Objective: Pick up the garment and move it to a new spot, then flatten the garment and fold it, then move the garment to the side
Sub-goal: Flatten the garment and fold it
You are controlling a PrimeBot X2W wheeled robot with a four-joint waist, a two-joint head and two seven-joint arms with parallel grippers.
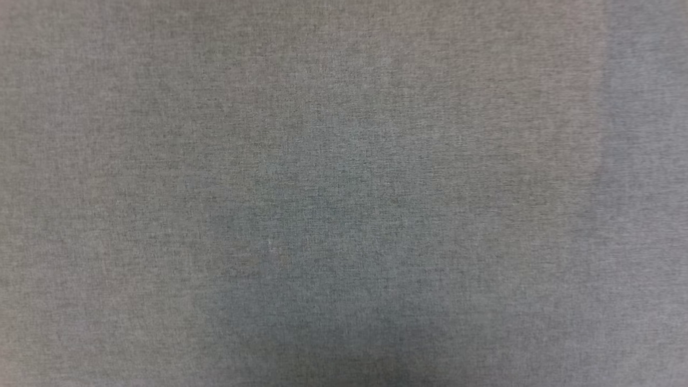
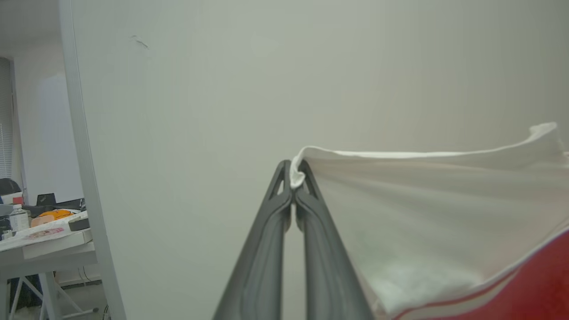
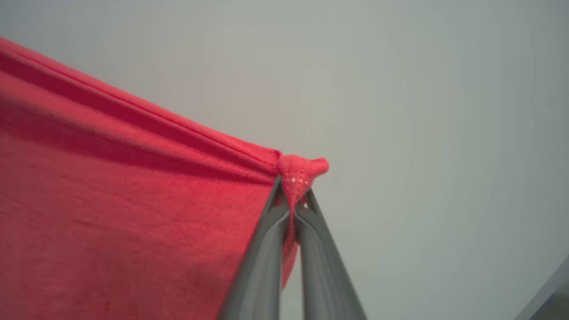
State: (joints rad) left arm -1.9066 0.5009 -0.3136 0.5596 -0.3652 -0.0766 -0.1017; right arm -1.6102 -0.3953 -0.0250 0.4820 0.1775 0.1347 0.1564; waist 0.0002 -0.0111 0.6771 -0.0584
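In the left wrist view my left gripper is shut on the edge of the garment's white sleeve. The sleeve stretches off to the right, and its striped trim and red body show at the lower right. My right gripper in the right wrist view is shut on a bunched red corner of the garment. From there the red cloth spreads taut to the left. Both grippers hold the garment up in front of a pale wall. The print is hidden.
A grey woven surface spreads across the head view. Far left in the left wrist view, a cluttered desk stands beyond a pale upright post. A grey edge crosses the right wrist view's lower right corner.
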